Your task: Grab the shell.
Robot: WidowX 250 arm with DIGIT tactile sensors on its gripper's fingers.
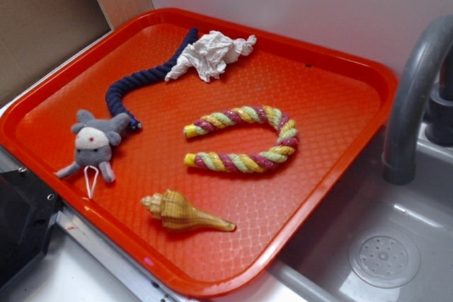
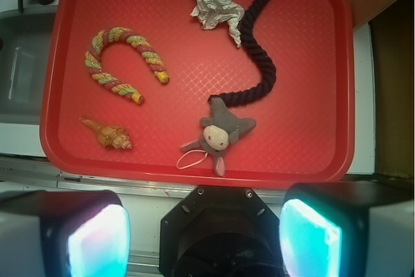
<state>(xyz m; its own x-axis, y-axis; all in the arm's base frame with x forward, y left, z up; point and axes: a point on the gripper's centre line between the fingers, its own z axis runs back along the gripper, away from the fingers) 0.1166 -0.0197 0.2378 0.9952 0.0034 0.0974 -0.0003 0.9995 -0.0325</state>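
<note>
The end effector (image 2: 204,238) hangs wide open and empty above the tray's near edge, the shell (image 2: 108,135) lies alone around 8 o'clock on the red tray (image 2: 311,95), and its tapered, knobbly body could probably squirt out of a pinch.

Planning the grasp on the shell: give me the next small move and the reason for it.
Probably shift the gripper toward the wrist view's left and forward until it is above the shell. The open fingers sit off the tray's near edge, facing the mouse toy, while the shell lies untouched near the tray corner beside the twisted rope.
</note>
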